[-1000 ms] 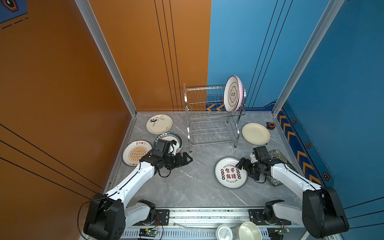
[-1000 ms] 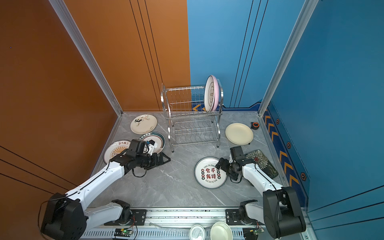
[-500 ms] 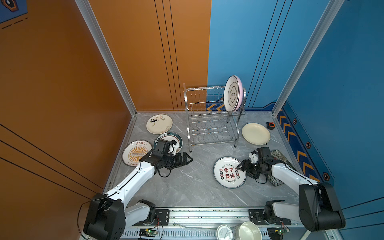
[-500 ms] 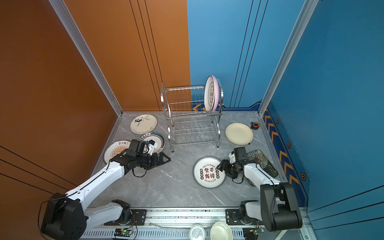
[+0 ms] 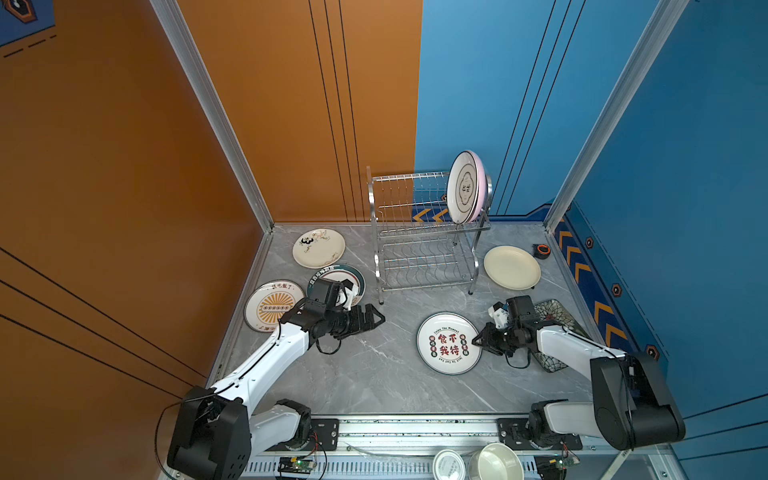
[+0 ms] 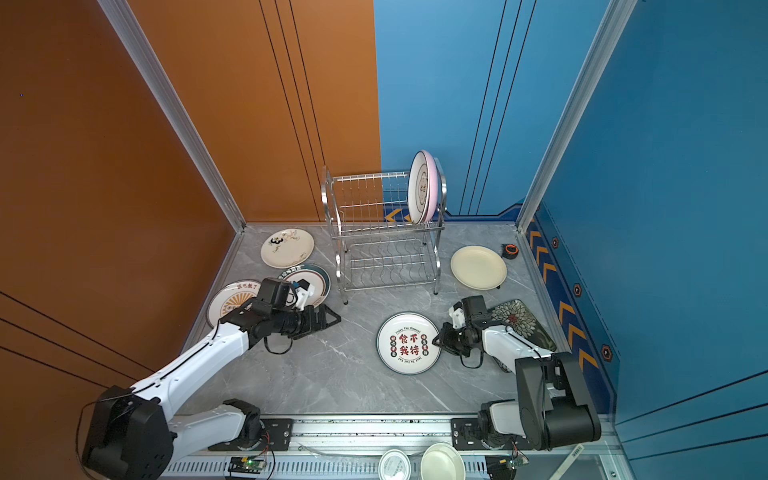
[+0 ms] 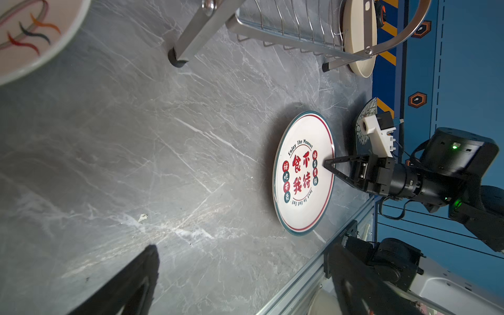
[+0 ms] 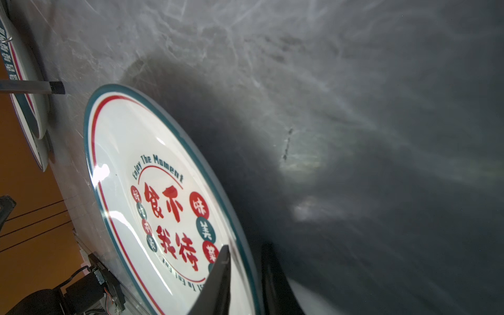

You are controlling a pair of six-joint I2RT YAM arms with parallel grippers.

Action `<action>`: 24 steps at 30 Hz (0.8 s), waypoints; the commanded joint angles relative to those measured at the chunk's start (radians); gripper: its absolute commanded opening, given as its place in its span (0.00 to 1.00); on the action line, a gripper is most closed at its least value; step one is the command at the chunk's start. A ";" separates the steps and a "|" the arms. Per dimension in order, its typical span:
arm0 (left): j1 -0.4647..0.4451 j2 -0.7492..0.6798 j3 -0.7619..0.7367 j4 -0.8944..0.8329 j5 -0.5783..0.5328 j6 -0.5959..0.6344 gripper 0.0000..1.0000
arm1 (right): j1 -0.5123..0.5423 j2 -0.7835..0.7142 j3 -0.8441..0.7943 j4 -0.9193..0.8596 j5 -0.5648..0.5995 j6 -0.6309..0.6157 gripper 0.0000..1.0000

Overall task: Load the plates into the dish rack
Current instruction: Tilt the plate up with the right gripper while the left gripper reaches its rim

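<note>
A white plate with red Chinese characters (image 5: pixel 446 343) (image 6: pixel 407 343) lies on the grey table right of centre. My right gripper (image 5: pixel 476 341) (image 8: pixel 245 246) is shut on its right rim, one finger over the face and one under the edge; the left wrist view shows that plate (image 7: pixel 302 174) being pinched. My left gripper (image 5: pixel 376 319) (image 7: pixel 244 251) hangs open over bare table. The dish rack (image 5: pixel 424 232) holds a white plate (image 5: pixel 465 187) and a pink plate (image 5: pixel 482 183) upright on its top tier. Panda (image 5: pixel 318 248), sunburst (image 5: pixel 270 305), dark-rimmed (image 5: pixel 353 274), cream (image 5: pixel 512 267) and black floral (image 5: pixel 557 316) plates lie flat.
A cream bowl (image 5: pixel 496 461) and a metal lid (image 5: pixel 448 463) sit below the front rail. A small black and orange object (image 5: pixel 542 250) lies at the back right. Orange and blue walls close in the table on three sides.
My right gripper has gone from open to shut on the characters plate's rim, and the plate has slid a little to the left. The left arm has not moved.
</note>
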 commanded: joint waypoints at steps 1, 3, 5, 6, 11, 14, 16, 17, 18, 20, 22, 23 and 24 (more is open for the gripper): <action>0.005 -0.007 0.014 -0.017 0.022 0.018 0.98 | 0.013 0.031 -0.030 -0.037 0.029 -0.019 0.12; 0.005 -0.008 0.012 -0.017 0.022 0.017 0.98 | 0.015 0.034 -0.030 -0.035 0.024 -0.022 0.04; 0.005 -0.009 0.016 -0.017 0.022 0.017 0.98 | 0.017 0.034 -0.029 -0.034 0.016 -0.026 0.00; 0.006 -0.007 0.016 -0.017 0.022 0.016 0.98 | 0.017 0.034 -0.029 -0.034 0.013 -0.027 0.00; 0.006 -0.005 0.017 -0.017 0.025 0.016 0.98 | 0.020 0.008 -0.026 -0.016 -0.021 -0.020 0.00; 0.004 -0.003 0.018 -0.016 0.033 0.017 0.98 | 0.024 -0.031 -0.021 0.001 -0.056 0.001 0.00; 0.002 0.002 0.016 -0.009 0.043 0.017 0.98 | 0.026 -0.059 -0.013 0.003 -0.075 0.014 0.00; 0.000 0.004 0.016 -0.004 0.049 0.016 0.98 | 0.027 -0.074 -0.008 0.003 -0.083 0.023 0.00; 0.000 0.006 0.015 0.004 0.056 0.013 0.98 | 0.028 -0.086 -0.003 0.003 -0.090 0.029 0.00; -0.005 0.007 0.009 0.035 0.079 0.002 0.98 | 0.036 -0.110 0.008 0.003 -0.102 0.044 0.00; -0.007 0.015 0.006 0.062 0.100 -0.007 0.98 | 0.045 -0.134 0.014 0.013 -0.114 0.065 0.00; -0.010 0.019 0.006 0.073 0.110 -0.010 0.98 | 0.050 -0.144 0.017 0.019 -0.116 0.079 0.00; -0.012 0.023 0.006 0.080 0.114 -0.013 0.98 | 0.054 -0.155 0.019 0.023 -0.119 0.091 0.00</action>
